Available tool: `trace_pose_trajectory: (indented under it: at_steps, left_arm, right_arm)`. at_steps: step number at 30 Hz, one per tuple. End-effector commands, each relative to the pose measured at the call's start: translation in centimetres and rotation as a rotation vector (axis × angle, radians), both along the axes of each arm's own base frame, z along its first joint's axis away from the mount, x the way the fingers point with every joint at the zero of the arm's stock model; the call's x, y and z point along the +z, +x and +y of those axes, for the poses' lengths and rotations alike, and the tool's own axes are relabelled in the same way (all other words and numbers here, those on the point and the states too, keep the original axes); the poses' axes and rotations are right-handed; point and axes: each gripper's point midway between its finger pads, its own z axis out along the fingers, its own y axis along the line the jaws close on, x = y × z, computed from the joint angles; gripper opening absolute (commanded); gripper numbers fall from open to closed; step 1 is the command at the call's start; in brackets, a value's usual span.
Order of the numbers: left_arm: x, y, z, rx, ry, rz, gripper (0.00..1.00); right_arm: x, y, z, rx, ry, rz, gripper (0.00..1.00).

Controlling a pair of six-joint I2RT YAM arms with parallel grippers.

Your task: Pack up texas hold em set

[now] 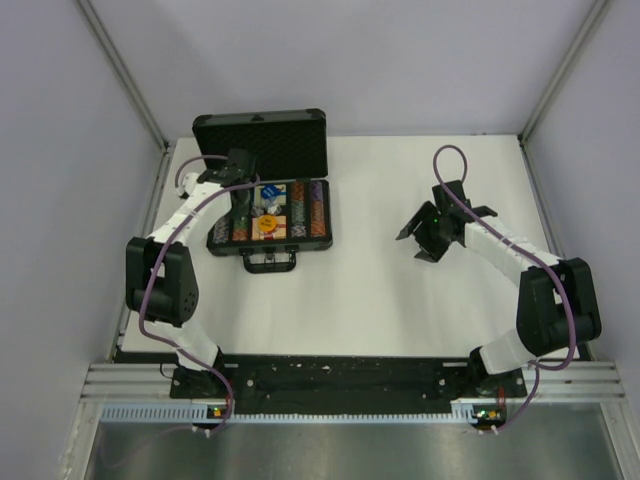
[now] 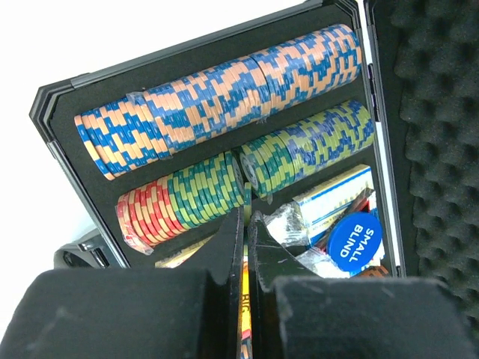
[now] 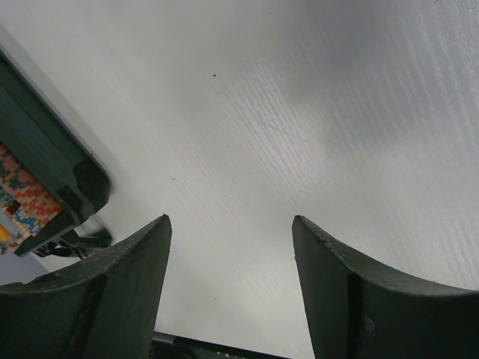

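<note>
At the left rear of the table [image 1: 400,300] the briefcase [image 1: 262,143] lies open, its foam-lined lid [image 2: 434,112] standing up at the back and its handle [image 1: 270,262] facing the arms. The left arm rises from its base, folds at the elbow and reaches forward to the case, the wrist tipped down over the left half of the tray. The left gripper [image 2: 246,218] hangs just above the contents with its jaws pressed together. A sliver of orange with lettering shows in the slit between the fingers [image 2: 224,247]; we cannot tell whether they touch it.

Beyond the fingertips the orange-and-blue chip row [image 2: 224,97] fills the far slot. The red, green and yellow chip row [image 2: 194,196] sits nearer, just in front of the tips. Beside the right finger lie a blue-and-white card deck [image 2: 333,196] and the blue disc [image 2: 354,238] marked SMALL BLIND.

To the right, well apart from the case, the right arm bends at its elbow and stretches left and forward. The right gripper [image 3: 230,221] hovers over bare table, jaws spread wide with nothing between them. One corner of the case shows at its camera's left edge.
</note>
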Motion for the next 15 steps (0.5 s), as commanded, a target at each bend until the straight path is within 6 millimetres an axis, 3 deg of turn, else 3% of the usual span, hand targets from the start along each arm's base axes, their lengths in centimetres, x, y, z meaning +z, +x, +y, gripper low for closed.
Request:
trace_pose_trajectory:
  at_steps: [1, 15]
  left_arm:
    - [0.3, 0.9, 1.0, 0.045, 0.010, -0.052, 0.00]
    - [-1.3, 1.1, 1.2, 0.062, -0.013, -0.023, 0.00]
  right_arm:
    - [0.1, 0.4, -0.3, 0.001, -0.006, -0.013, 0.65]
    - [0.1, 0.9, -0.4, -0.004, -0.007, -0.015, 0.65]
